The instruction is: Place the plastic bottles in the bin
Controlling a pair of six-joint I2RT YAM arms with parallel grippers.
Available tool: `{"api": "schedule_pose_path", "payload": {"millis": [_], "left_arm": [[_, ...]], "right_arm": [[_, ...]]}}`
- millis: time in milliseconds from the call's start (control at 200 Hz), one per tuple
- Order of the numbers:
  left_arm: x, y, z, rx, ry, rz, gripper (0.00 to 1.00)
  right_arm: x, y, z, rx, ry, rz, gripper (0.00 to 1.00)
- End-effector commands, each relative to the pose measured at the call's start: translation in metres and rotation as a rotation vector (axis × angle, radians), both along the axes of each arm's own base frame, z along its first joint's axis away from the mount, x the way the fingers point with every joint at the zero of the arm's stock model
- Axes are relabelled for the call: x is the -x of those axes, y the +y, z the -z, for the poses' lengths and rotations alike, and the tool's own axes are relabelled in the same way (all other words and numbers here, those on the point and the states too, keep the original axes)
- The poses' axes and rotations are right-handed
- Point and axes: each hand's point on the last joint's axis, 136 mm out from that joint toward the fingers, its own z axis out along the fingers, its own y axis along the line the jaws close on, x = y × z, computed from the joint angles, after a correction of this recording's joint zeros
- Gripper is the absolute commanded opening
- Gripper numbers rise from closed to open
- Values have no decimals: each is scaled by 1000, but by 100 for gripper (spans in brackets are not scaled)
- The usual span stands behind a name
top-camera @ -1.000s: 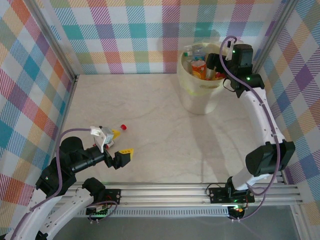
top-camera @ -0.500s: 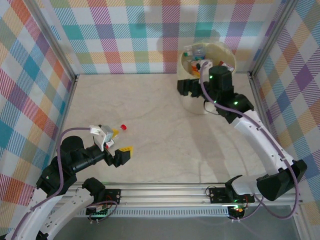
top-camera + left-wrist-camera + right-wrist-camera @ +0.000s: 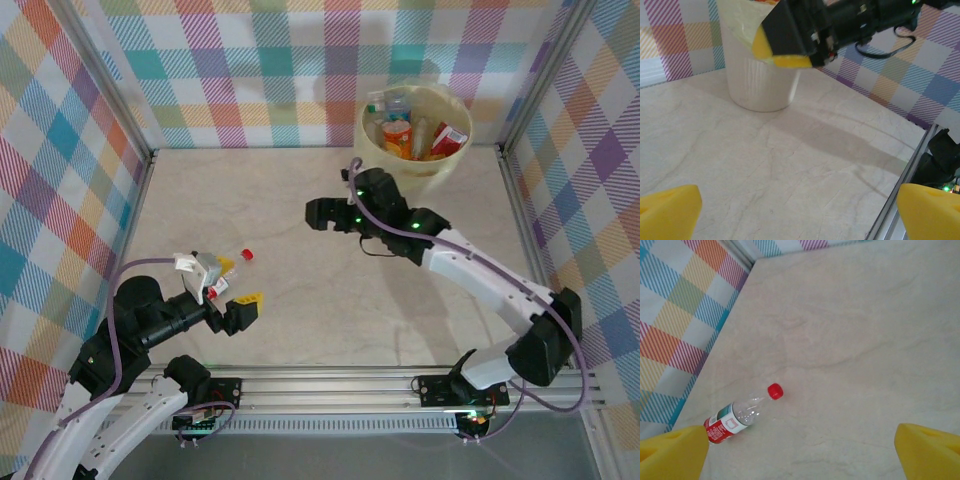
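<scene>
One plastic bottle [image 3: 735, 420] lies on its side on the table, clear with a red cap and a red-and-white label. From above, the bottle [image 3: 228, 266] is partly hidden under my left wrist. The pale-yellow bin [image 3: 405, 166] stands at the back right and holds several bottles [image 3: 398, 135]. My right gripper [image 3: 313, 213] hovers open over the table's middle, and the bottle lies off to its lower left. My left gripper [image 3: 245, 310] is open near the front left, with bare table between its fingers. In the left wrist view the bin [image 3: 762, 80] stands behind my right gripper [image 3: 790, 42].
Checked walls and metal posts close in the table on the left, back and right. An aluminium rail [image 3: 400, 385] runs along the near edge by the arm bases. Bare marble-patterned table [image 3: 300, 280] lies between the two grippers.
My right arm has swung from over the bin leftward and nearer, out above the middle of the table, and its jaws have spread wider. The left arm has hardly moved.
</scene>
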Motion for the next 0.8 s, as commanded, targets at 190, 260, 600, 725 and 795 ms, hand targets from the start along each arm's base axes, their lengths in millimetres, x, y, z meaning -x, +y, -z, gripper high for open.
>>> {"api": "schedule_pose_path", "payload": {"millis": [190, 260, 600, 725, 795], "left_arm": [[0, 3, -3, 9, -17, -12, 100], [0, 3, -4, 11, -21, -13, 100], [0, 3, -4, 10, -21, -8, 100], [1, 2, -4, 13, -22, -6, 100], [0, 2, -4, 12, -20, -5, 100]], "right_arm": [[5, 75, 70, -86, 226, 42, 100], [7, 93, 84, -101, 271, 28, 100], [8, 157, 140, -171, 413, 36, 100], [11, 177, 154, -179, 443, 31, 100], [13, 189, 161, -188, 461, 27, 100]]}}
